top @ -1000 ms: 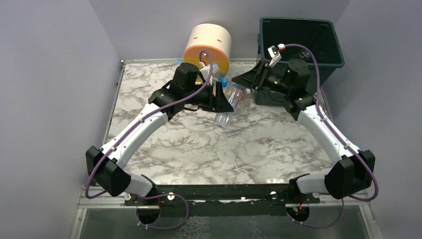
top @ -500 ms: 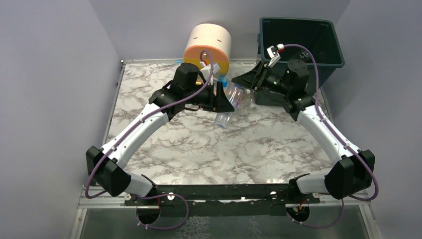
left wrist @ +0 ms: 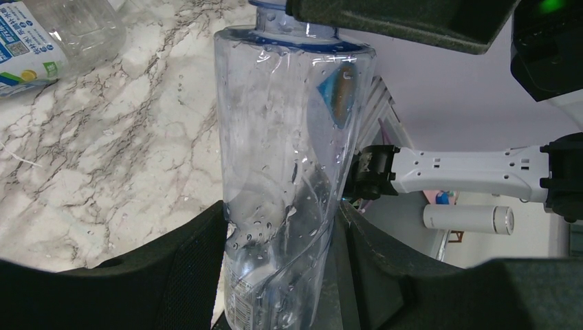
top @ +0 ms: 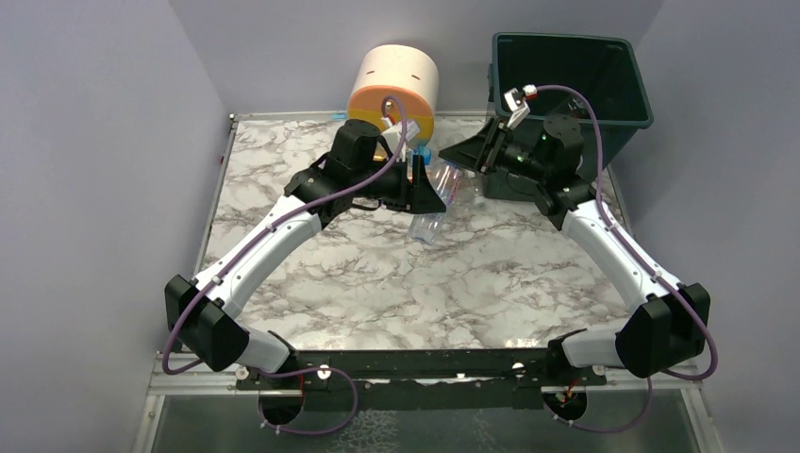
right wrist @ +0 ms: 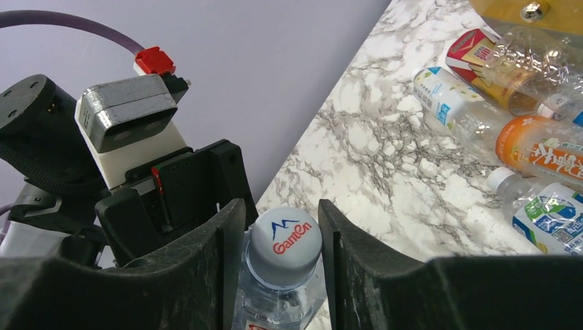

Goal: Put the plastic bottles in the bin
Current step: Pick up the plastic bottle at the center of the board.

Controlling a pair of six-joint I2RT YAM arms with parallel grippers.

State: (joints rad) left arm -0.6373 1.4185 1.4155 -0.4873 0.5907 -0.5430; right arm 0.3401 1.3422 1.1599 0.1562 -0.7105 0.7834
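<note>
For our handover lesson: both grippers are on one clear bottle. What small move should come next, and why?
Probably the left gripper opens: the right gripper clamps the cap of the clear bottle, and its arm stands nearer the bin.

Robot lab cell, lilac wall panels [top: 94,142], marble-look tabletop [top: 377,283], left arm [top: 269,236] + right arm [top: 613,247] bolted to front rail [top: 415,363]

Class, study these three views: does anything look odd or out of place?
Yes: one clear bottle is gripped by both arms at once above the table. The left gripper clamps its body, and the right gripper pinches its white cap. It looks creased.
</note>
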